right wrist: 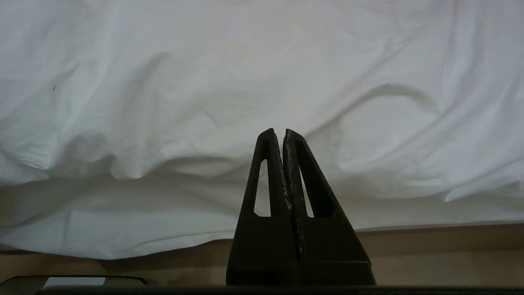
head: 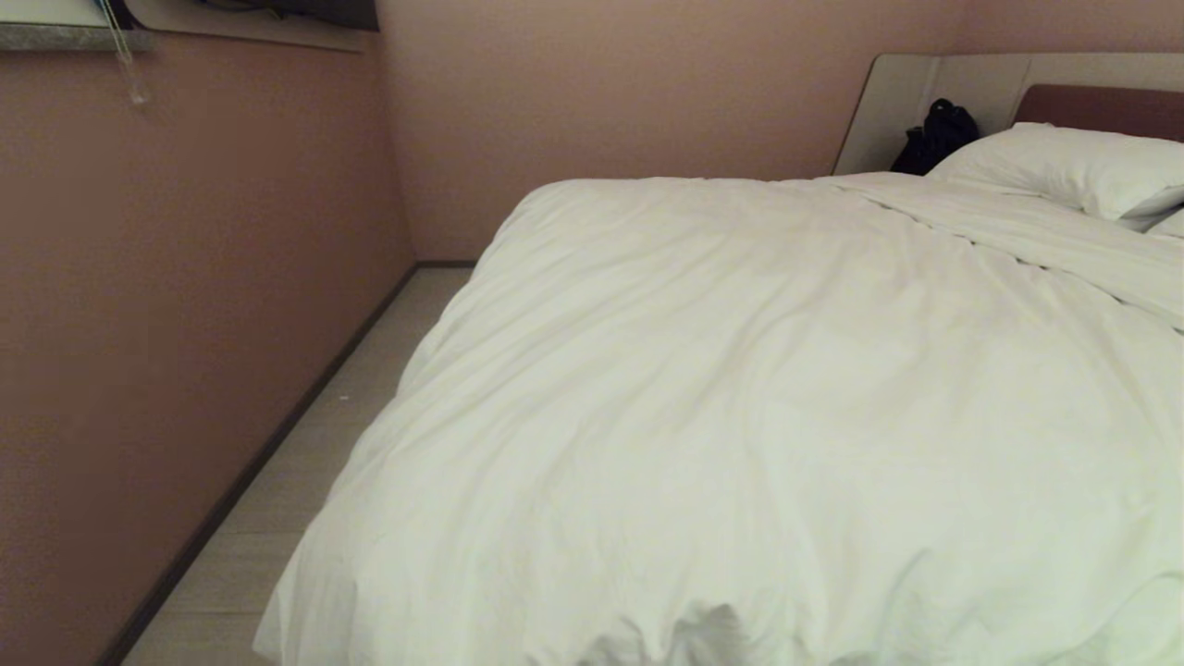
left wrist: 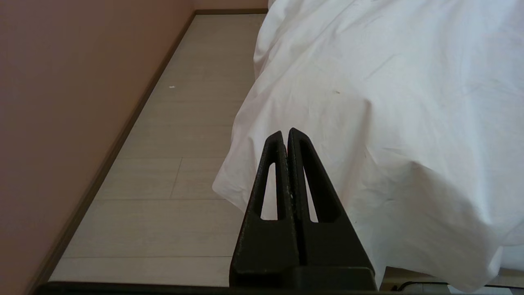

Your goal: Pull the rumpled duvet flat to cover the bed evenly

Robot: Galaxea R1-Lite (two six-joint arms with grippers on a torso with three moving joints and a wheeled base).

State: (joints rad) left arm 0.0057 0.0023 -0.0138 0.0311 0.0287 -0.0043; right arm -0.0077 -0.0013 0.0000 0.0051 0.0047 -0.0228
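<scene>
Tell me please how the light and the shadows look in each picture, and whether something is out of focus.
Head view: dim, warm light, the duvet evenly lit with soft crease shadows, the pillow slightly soft. Left wrist view: brighter, the shut left gripper a dark silhouette, the floor clear. Right wrist view: deep shadow under the duvet's hanging edge, the shut right gripper dark but sharp.

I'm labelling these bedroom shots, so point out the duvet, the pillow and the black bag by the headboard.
duvet [head: 758, 398]: head view, middle of its creased top.
pillow [head: 1064, 166]: head view, its upper face.
black bag [head: 939, 134]: head view, its middle.
</scene>
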